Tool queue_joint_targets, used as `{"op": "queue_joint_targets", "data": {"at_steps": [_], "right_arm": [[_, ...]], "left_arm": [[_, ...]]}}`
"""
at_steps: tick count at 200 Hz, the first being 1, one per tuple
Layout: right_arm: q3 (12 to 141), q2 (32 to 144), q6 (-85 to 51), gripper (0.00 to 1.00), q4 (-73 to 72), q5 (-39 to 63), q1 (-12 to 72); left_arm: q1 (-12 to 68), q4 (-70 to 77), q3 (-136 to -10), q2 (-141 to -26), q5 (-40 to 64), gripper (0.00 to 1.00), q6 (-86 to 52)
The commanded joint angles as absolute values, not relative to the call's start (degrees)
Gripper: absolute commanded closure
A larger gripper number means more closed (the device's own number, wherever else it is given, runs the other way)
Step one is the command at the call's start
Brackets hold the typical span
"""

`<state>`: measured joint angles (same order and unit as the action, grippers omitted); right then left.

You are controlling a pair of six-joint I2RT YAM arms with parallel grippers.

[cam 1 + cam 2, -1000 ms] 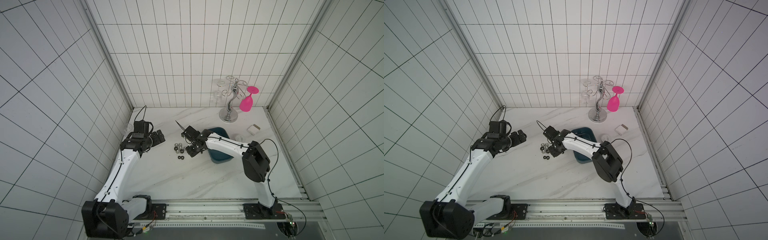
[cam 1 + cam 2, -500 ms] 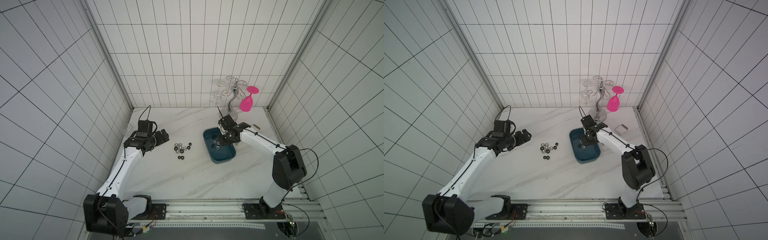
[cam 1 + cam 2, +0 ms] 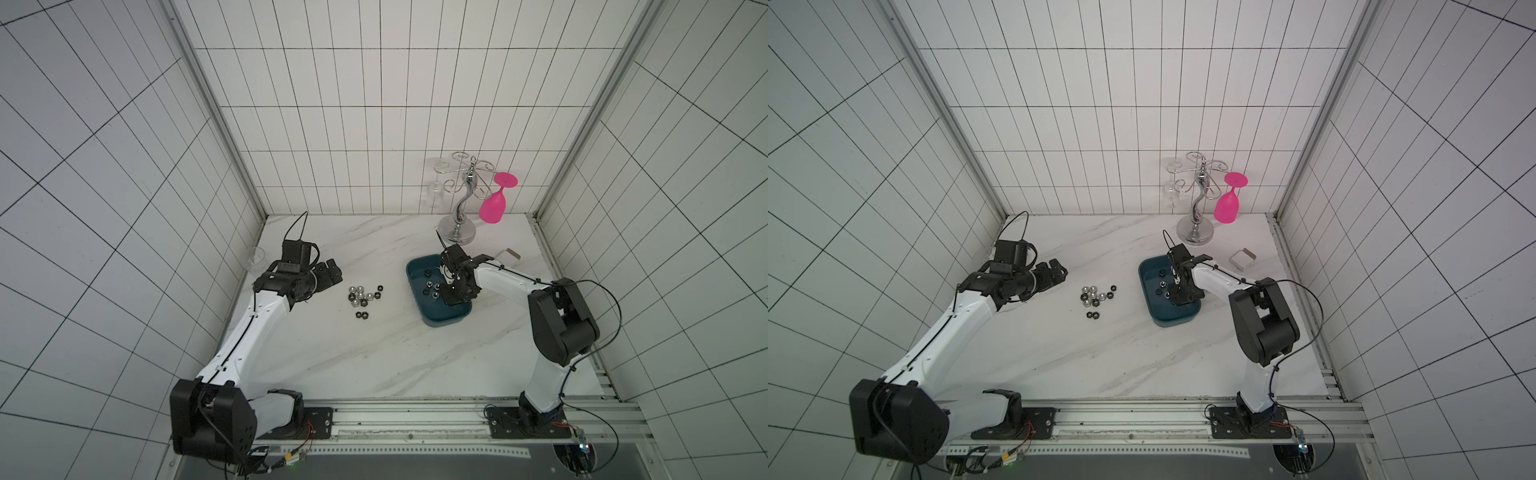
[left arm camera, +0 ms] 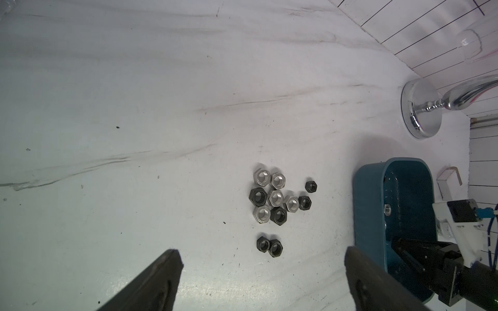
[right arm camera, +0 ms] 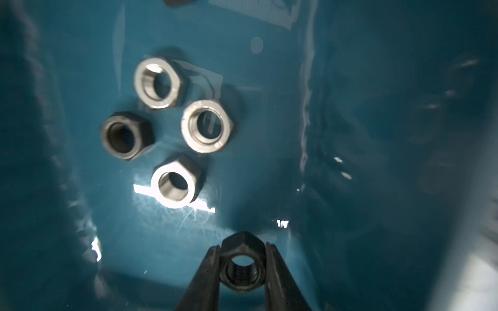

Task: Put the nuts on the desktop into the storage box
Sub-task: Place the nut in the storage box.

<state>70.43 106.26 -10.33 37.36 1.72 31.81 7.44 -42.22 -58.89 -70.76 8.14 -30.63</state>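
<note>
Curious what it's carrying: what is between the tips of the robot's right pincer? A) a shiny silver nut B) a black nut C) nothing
B: the right wrist view shows the right pincer holding a small black hexagonal metal nut over the dark teal plastic storage box.

Top views: high, looking down on my whole desktop (image 3: 374, 353). Left wrist view: low, toward storage box (image 4: 369, 204). Right wrist view: close inside it.

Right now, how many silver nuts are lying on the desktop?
5 silver nuts: a side-by-side pair, two mid-cluster, one at its edge, all on the desktop near the storage box. None seems hidden.
</note>
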Motion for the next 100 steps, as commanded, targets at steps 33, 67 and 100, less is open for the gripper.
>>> {"op": "queue_joint_targets", "data": {"at_steps": [33,67,100], "right_arm": [[74.35,105.35,-10.72,0.58,37.91,1.52,31.21],[76.37,98.66,-11.04,0.57,39.70,-0.37,33.11],[79.80,95.01,-10.84,0.54,40.59,-0.21,39.48]], "left_arm": [[7.46,-42.35,-60.20,-70.69,6.02,0.02,-29.63],[7.42,-42.57,-60.14,-70.50,5.56,0.02,-29.68],[6.77,-42.95,-59.59,-70.31,5.26,0.02,-30.81]]}}
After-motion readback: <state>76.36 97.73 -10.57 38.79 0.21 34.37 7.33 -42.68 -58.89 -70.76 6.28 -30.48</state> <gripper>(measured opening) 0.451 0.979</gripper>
